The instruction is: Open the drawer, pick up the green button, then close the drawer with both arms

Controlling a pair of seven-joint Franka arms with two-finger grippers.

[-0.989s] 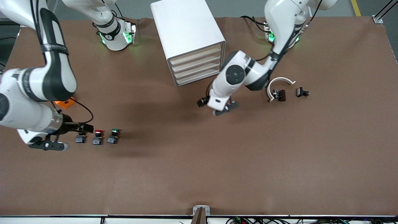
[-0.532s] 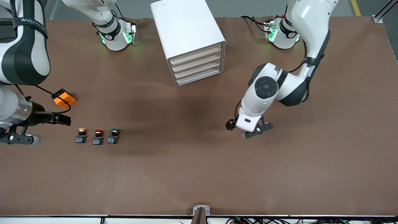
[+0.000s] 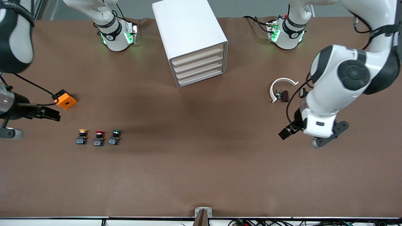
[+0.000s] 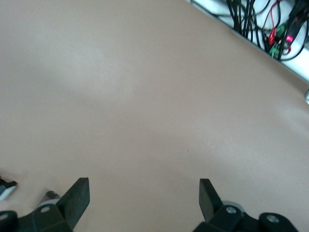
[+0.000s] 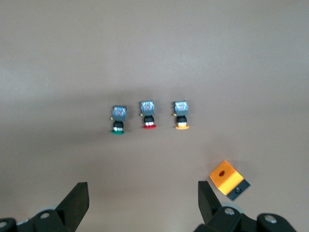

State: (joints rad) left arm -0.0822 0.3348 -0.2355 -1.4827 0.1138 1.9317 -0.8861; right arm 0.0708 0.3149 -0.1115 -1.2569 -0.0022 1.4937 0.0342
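I see all four cream fronts flush in boxy white cabinet [image 3: 191, 37], third drawer [image 3: 200, 70] shut. Green-capped button [image 3: 115, 137] on matte brown table [image 3: 201, 163], at cabinet's 7 o'clock, beside red-capped button [image 3: 99, 138]. Left gripper [image 4: 144, 198], right gripper [image 5: 143, 199]: both hang over table, jaws wide, empty.

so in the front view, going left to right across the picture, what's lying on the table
orange block → yellow button → red button → green button → cabinet → white clip

On the brown table [image 3: 201, 163] stand a white cabinet [image 3: 188, 34], three buttons [image 3: 98, 138] nearer the camera than it, an orange block [image 3: 66, 101], and a white clip [image 3: 281, 89].
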